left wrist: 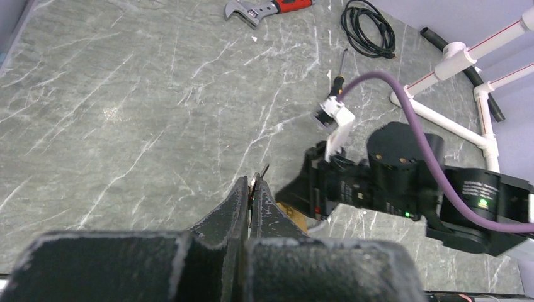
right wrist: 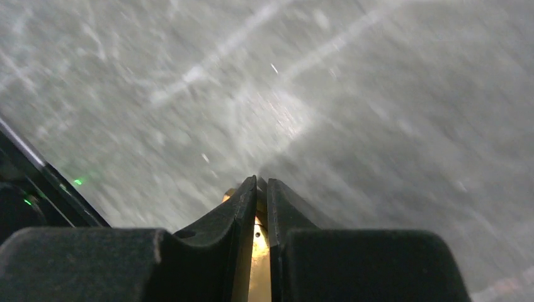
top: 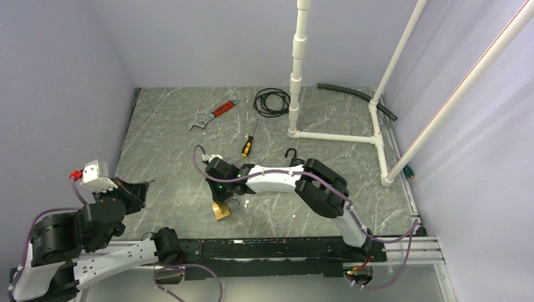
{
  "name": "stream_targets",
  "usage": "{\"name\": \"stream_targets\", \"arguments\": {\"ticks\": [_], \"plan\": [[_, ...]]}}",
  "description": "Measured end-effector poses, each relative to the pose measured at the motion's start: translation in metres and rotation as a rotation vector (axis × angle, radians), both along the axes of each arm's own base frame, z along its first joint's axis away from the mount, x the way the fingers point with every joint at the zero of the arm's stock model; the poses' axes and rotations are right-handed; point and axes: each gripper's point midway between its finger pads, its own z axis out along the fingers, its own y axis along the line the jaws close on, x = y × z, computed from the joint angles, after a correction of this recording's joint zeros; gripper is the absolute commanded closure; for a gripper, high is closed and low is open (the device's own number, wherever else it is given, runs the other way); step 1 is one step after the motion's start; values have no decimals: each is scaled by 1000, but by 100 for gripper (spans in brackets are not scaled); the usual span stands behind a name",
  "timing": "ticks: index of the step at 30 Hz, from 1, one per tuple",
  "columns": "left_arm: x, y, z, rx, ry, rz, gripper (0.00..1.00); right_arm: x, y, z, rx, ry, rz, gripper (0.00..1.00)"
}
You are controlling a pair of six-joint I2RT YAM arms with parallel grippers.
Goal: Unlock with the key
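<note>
At the near left of the counter [top: 170, 132], the left end effector [left wrist: 254, 189] pinches shut on the key [left wrist: 257, 178] (only its tip shows). Farther out, the right end effector [right wrist: 262, 184] clamps the brass padlock [top: 220, 211]. Letting go of the padlock seems next; for insertion, the key must travel over and line up with the padlock.

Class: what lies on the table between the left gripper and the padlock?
Nothing: in the top external view, only bare marble table separates the left gripper, pinching the key, from the brass padlock.
</note>
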Motion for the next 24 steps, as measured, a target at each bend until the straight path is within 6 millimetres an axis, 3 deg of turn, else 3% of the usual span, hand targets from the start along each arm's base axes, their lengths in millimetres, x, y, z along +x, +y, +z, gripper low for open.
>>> {"name": "stream_targets", "arguments": {"ticks": [2, 5, 7, 12, 15, 19, 24], "plan": [[0, 0, 0, 0, 0, 0, 100, -6, -22, 0, -34, -11, 0, 77], [0, 0, 0, 0, 0, 0, 100, -11, -46, 2, -73, -16, -11, 47], [0, 0, 0, 0, 0, 1, 100, -12, -57, 11, -87, -22, -30, 36], [0, 1, 0, 0, 2, 4, 100, -4, -60, 54, -29, -72, -97, 35], [0, 1, -1, 0, 2, 5, 100, -3, -62, 68, -23, -89, -121, 37], [0, 1, -1, 2, 3, 5, 100, -9, -82, 58, -122, -101, -173, 43], [0, 1, -1, 3, 3, 5, 100, -41, -118, 31, -286, -77, -218, 44]]}}
